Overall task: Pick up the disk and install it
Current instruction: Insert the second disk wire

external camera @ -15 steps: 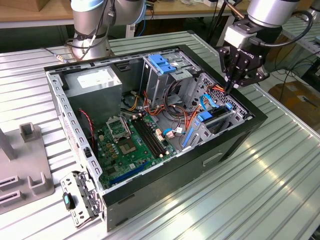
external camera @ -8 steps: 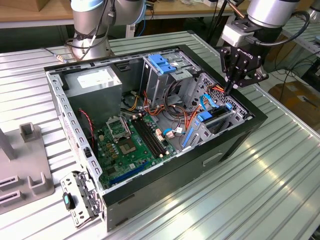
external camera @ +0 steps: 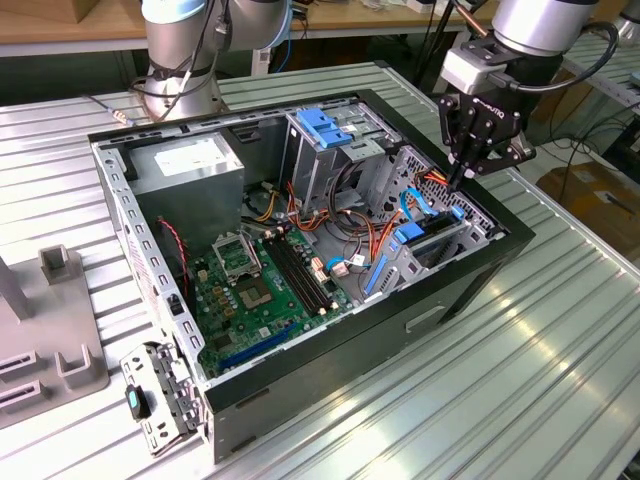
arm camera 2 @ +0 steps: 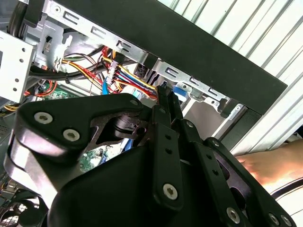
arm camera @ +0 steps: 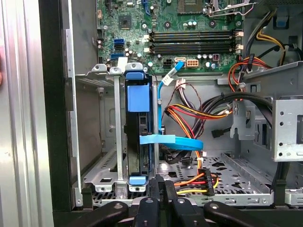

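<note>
The disk (arm camera: 138, 137) stands on edge in the metal drive cage (arm camera: 106, 142) at the front corner of the open computer case. Its blue rails (arm camera: 138, 97) show at the top and bottom. In the exterior view the disk (external camera: 432, 232) sits in the cage toward the right. My gripper (external camera: 459, 180) hangs just above that cage, apart from the disk. Its fingers (arm camera: 166, 189) are nearly closed with a small gap between them, and the gripper (arm camera 2: 166, 92) is over the case's edge.
A blue data cable (arm camera: 176, 142) runs across beside the disk, with orange and yellow power wires (arm camera: 194, 113) close by. The motherboard (external camera: 265, 285), grey power-supply box (external camera: 185, 165) and upper bay with blue latches (external camera: 325, 125) fill the case. A grey fixture (external camera: 50, 345) stands at the exterior view's left.
</note>
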Action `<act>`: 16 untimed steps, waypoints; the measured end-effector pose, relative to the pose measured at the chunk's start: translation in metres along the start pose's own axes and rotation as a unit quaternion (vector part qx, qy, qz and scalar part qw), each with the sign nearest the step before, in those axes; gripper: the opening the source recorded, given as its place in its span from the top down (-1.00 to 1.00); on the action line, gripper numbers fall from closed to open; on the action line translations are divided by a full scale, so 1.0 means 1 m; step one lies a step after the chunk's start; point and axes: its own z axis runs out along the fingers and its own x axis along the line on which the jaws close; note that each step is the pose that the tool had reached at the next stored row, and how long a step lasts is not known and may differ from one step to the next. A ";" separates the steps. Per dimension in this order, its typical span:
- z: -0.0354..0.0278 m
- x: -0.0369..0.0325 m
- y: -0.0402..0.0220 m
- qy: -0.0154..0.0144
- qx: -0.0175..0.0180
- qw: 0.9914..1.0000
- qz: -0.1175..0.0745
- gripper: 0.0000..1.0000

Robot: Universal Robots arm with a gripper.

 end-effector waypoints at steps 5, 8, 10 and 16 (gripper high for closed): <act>0.0000 0.0007 0.0000 0.000 0.000 1.000 0.000 0.67; 0.0001 0.0018 0.0000 0.000 0.000 1.000 0.000 0.67; 0.0001 0.0023 0.0000 0.000 0.000 1.000 0.000 0.67; 0.0001 0.0027 0.0000 0.000 0.000 1.000 0.000 0.67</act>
